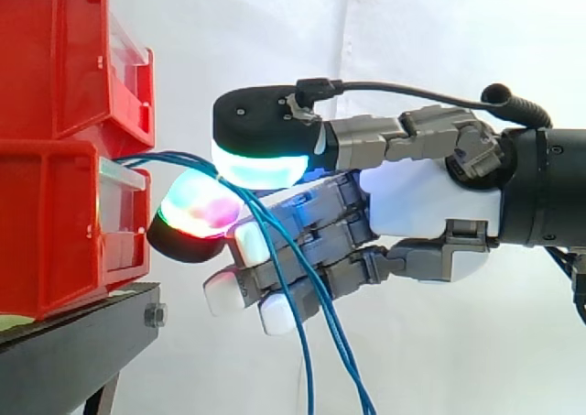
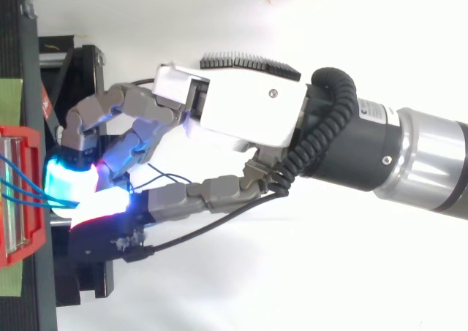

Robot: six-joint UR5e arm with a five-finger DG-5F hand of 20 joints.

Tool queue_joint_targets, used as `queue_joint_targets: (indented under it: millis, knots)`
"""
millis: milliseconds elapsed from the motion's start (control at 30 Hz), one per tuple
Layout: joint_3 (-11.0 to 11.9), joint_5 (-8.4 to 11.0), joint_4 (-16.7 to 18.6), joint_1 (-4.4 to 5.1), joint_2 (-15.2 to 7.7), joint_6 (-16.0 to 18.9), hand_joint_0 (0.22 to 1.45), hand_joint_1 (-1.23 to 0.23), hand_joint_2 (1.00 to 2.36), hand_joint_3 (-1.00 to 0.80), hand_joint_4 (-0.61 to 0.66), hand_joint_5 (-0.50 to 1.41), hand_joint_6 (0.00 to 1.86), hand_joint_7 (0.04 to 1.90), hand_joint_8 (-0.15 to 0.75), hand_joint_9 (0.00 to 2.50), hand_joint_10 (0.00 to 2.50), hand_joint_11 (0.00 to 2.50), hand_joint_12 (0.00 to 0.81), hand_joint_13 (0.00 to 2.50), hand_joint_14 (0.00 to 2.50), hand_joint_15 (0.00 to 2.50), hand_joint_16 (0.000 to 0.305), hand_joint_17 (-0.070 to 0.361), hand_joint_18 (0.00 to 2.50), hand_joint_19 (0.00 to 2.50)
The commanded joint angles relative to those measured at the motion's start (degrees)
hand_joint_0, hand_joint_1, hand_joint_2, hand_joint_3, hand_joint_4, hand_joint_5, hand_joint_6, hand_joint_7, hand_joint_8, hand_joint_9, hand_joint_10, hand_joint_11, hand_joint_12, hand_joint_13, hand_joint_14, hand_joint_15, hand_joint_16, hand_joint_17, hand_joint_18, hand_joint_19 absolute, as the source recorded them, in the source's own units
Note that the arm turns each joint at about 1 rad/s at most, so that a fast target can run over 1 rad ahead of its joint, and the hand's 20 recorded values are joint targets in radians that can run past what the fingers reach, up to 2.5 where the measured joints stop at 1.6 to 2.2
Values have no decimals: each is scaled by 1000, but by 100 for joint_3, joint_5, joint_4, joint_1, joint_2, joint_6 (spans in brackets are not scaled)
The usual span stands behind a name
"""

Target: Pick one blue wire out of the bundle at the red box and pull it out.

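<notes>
Status: the grasp looks made, the pull is not done.

- Robot hand (image 1: 421, 200) is clenched in a pinch. The upper glowing pad (image 1: 261, 163) and the lower glowing pad (image 1: 197, 209) close toward each other across the thin blue wires (image 1: 174, 158). The other fingers are curled underneath.
- Several strands run through the pinch line. I can't tell if one is isolated or more are caught, and that is the main open item.
- Wire path: out of the lower red plastic bin (image 1: 46, 241) just ahead of the fingertips, taut-ish across to the pads, then slack, hanging below the fingers. The top view shows the same strands (image 2: 25, 188) entering the glow from the bin front (image 2: 22, 137).
- Left to do: retract away from the bin until the rooted end comes free. My judgement is that if more than one strand is pinched, the whole bundle will come along.

Containers:
- Lower bin: wires exit at its clear front panel (image 1: 119, 200). The interior is hidden.
- Upper red plastic bin (image 1: 55, 58), ahead of and above the hand: contents not visible.
- Both bins sit on the black stand (image 1: 73, 342), below and ahead of the fingertips.
</notes>
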Motion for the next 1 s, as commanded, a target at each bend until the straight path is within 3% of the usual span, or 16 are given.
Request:
queue_joint_targets:
  millis: [0, 300, 567, 633, 767, 900, 967]
  knots:
    - [-2, -97, -222, 21, 41, 117, 665, -803, 1011, 8, 2, -170, 952, 943, 406, 1021, 6, 866, 434, 920, 10, 416, 52, 117, 917, 469]
    - [-2, -378, -1233, 21, 339, 152, 661, -810, 1012, 4, 47, -171, 942, 1048, 408, 1052, 8, 840, 432, 947, 11, 421, 52, 116, 930, 482]
    - [-2, -519, -1356, -15, 436, 170, 621, -784, 1002, -68, 219, -153, 912, 1084, 429, 1035, 8, 609, 464, 939, 9, 389, 60, 134, 933, 484]
    - [-2, -545, -1356, -32, 436, 179, 622, -776, 1004, -88, 220, -155, 904, 1120, 428, 1015, 8, 617, 463, 931, 11, 386, 59, 132, 923, 482]
    - [-2, -598, -1356, -67, 471, 179, 689, -832, 1017, -160, 97, -180, 913, 1100, 395, 980, 13, 807, 412, 893, 12, 425, 47, 106, 867, 489]
    - [-2, -650, -1364, -85, 498, 179, 726, -867, 1016, -225, 110, -186, 921, 1035, 395, 980, 11, 838, 411, 902, 14, 425, 47, 105, 884, 463]
    - [-2, -677, -1364, -102, 515, 179, 703, -882, 1015, -287, 193, -182, 912, 972, 391, 983, 10, 804, 407, 905, 12, 420, 46, 105, 889, 465]
